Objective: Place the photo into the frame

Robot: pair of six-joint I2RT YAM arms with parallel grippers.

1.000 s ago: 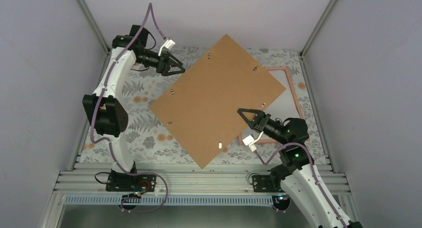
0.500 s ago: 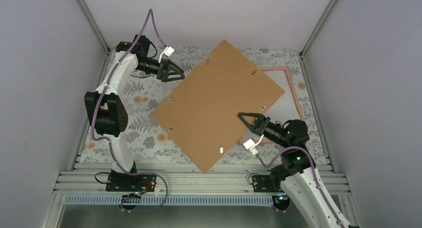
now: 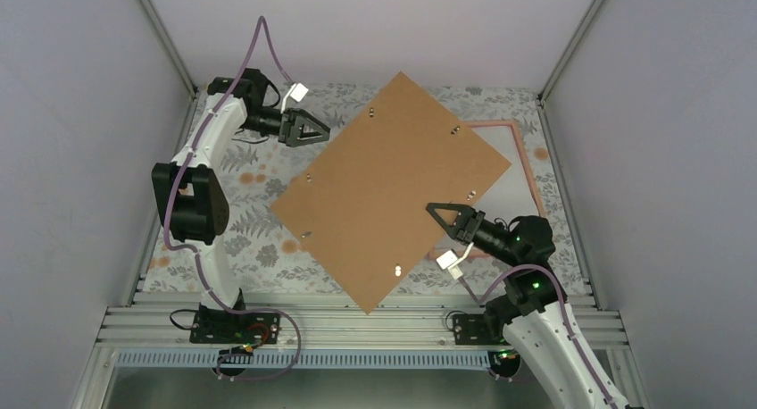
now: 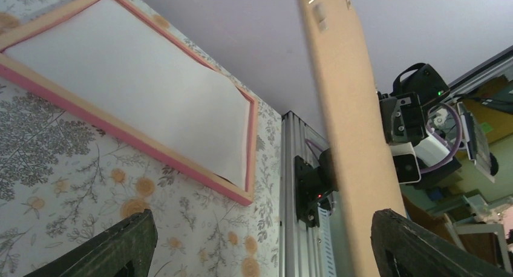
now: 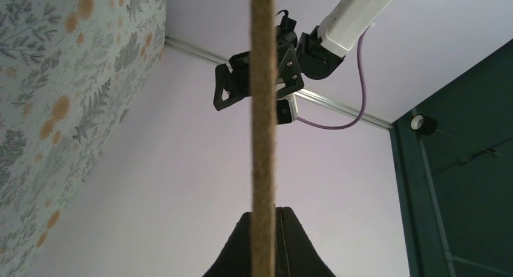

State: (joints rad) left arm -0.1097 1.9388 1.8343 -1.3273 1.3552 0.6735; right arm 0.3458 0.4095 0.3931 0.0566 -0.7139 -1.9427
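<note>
The pink frame (image 3: 528, 166) lies flat at the table's right, largely hidden from above. In the left wrist view the frame (image 4: 140, 146) holds a plain white sheet (image 4: 139, 89), the photo's white back; no printed side shows. My right gripper (image 3: 442, 214) is shut on the near right edge of a brown cardboard board (image 3: 393, 186) and holds it raised above the table and the frame. The board shows edge-on between the shut jaws in the right wrist view (image 5: 263, 107). My left gripper (image 3: 314, 128) is open and empty, just off the board's far left edge (image 4: 351, 138).
The table carries a floral-patterned cover (image 3: 254, 221). Grey walls close in the back and both sides. An aluminium rail (image 3: 357, 324) with both arm bases runs along the near edge. Small metal tabs (image 3: 395, 268) dot the board's back.
The board has shifted slightly toward the near edge in my right gripper. My left arm has drawn back a little from the board's far left edge, gripper still open.
</note>
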